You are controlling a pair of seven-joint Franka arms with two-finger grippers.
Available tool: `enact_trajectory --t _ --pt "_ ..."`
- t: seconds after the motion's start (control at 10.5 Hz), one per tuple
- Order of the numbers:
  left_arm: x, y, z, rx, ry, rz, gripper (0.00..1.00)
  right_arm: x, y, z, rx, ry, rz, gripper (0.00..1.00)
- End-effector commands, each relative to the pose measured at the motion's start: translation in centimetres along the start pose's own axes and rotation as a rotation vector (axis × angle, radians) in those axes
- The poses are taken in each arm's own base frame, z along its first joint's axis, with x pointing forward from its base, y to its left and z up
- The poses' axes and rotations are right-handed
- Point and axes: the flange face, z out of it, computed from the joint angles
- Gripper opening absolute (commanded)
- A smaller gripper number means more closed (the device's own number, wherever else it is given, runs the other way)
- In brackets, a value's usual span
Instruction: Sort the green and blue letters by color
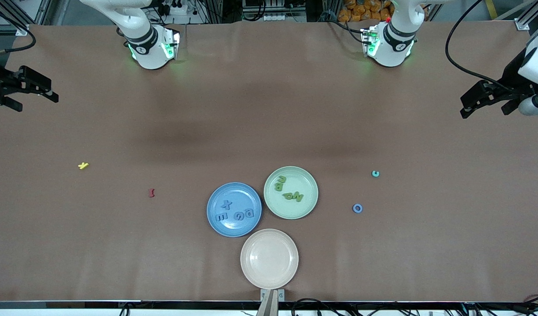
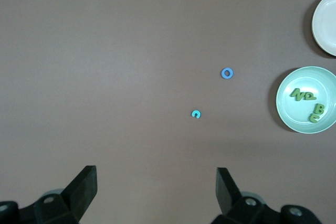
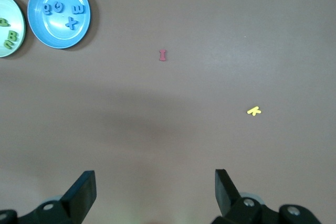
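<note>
A: Right gripper up over the right arm's end of the table, fingers spread, nothing between them; waiting. Matte brown table. Yellow letter and dark red piece flat on it, well apart.

B: Blue plate, glossy, round: periwinkle X, E, G, 6 lying flat inside. Touching it, green plate with lime N, P, U, B. Cream plate nearest the front camera.

A: Blue O, ring-shaped, on bare table beside the green plate. Small teal piece farther back. Left gripper over the left arm's end, fingers wide apart, well clear of the O; waiting.

B: Left wrist view alone lacks the blue plate; right wrist view lacks the O.
</note>
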Motion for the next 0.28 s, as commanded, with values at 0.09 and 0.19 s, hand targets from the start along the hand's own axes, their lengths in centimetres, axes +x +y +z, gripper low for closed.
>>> enact_trajectory --t 0.09,0.19 --pt "-0.6 -0.06 -0.51 0.01 -0.001 0.029 1.0 -1.78 -0.41 -1.34 -0.073 0.045 0.087 1.0" --pt "-0.6 0.02 -0.59 0.009 0.001 0.031 1.0 -1.55 -0.62 -1.22 -0.09 0.048 0.14 1.0"
